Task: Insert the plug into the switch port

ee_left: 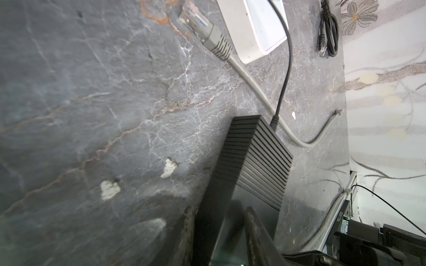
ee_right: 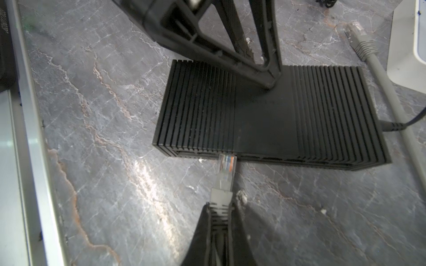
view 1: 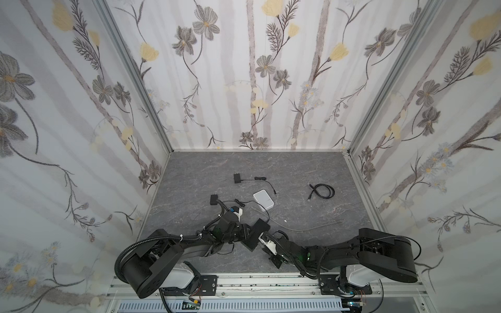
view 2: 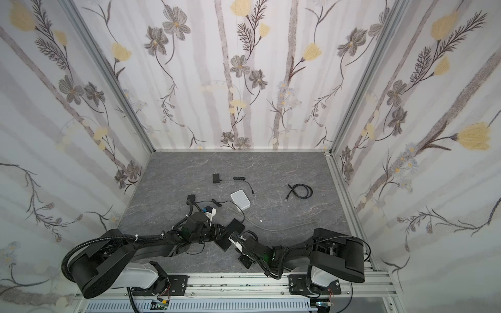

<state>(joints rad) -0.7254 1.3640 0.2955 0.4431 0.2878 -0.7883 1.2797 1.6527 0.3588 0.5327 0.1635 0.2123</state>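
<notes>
Left gripper (ee_right: 260, 57) crowds the switch (ee_right: 265, 119) top (port side clear).

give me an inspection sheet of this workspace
surface: grey marbled tabletop, chipped white spots
job's things: black switch flat on the top; clear plug tip at its port row, not fully in
clutter: white box, two black adapters
grippers: right gripper shut on the plug's boot; left gripper straddles the switch
cables: grey cable, coiled black cable
surroundings: floral walls, aluminium rail
</notes>
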